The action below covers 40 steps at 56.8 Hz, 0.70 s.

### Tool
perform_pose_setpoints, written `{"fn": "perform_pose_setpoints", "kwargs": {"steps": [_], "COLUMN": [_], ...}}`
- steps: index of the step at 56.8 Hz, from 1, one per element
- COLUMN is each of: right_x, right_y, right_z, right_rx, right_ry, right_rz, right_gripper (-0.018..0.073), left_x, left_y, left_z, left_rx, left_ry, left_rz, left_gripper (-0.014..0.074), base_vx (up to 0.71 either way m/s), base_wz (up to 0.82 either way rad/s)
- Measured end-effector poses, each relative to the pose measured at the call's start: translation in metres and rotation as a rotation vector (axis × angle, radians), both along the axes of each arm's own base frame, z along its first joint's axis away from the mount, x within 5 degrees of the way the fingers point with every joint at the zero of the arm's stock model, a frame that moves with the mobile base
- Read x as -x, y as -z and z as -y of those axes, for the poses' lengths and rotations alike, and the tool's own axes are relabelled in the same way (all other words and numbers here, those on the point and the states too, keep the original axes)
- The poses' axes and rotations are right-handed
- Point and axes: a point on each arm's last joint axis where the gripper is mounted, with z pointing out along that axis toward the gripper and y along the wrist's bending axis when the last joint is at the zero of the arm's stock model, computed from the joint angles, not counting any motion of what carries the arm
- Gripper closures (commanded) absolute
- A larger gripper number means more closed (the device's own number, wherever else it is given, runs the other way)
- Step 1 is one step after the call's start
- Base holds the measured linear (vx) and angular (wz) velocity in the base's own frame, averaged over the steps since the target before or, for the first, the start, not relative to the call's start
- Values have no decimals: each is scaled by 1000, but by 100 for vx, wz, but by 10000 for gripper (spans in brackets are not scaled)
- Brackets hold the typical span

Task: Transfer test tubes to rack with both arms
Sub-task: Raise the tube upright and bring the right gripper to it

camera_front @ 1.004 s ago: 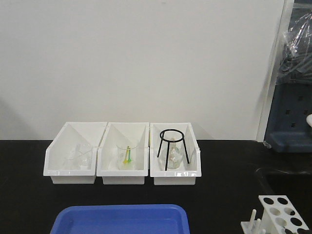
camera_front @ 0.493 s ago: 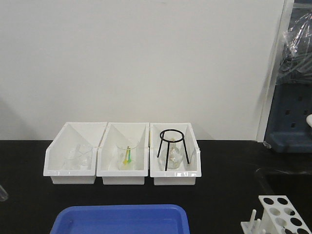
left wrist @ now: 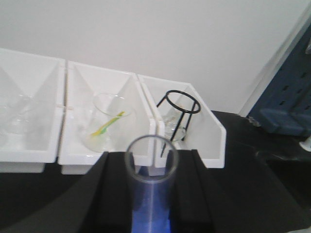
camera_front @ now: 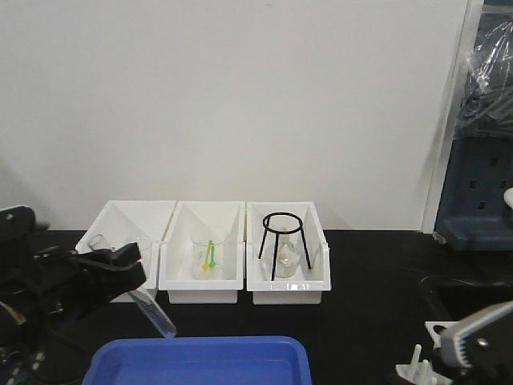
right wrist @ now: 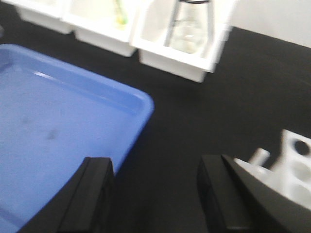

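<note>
The test tube (camera_front: 156,310) is thin, smooth glass: light, rigid, slippery and easily cracked. I judge it wants a gentle pinch high on the shaft, just below the rim, leaving the round bottom free to enter a hole. The left arm (camera_front: 56,285) has its jaws closed on it that way, the tube tilted above the worktop (camera_front: 369,273) near the front left corner, beside the blue tray (camera_front: 200,357). The right arm (camera_front: 474,341) hangs with jaws wide apart and empty by the rack (right wrist: 297,154) at the front right corner; no tubes show in it. Along the back edge stand three white bins (camera_front: 200,287): the left one holds clear glassware, the middle a beaker (left wrist: 104,127) with a yellow-green item, and the right a black tripod (camera_front: 280,241) over a flask.
</note>
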Motion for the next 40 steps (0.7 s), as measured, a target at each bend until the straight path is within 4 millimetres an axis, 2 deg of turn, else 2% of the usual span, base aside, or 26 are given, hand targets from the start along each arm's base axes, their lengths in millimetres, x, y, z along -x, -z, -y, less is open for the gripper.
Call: {"fn": "perform_pose_setpoints", "kwargs": {"steps": [9,19,28,40], "right_x": [-18,-35,-47,-66], "right_y": [-3,-11,-13,-17], "right_z": [-35,-65,-88,-111], "right_rx": [43,85,145,181], "right_ry": [-120,-201,-255,-294], "right_rz": [-19,-27,-69,-68], "right_gripper": [104,104,104,104], "left_x": [-8,-1,8,14], "left_y": [13,22,23,22], "left_z": [32,57,74,82], "left_rx": [71,105,123,135], "left_ry": [59,124,177,208], "left_rz": [-51,-83,-77,-67], "left_gripper": [602,602,602,602], "base_vx": [0,0,0,0], "base_wz": [0,0,0,0]}}
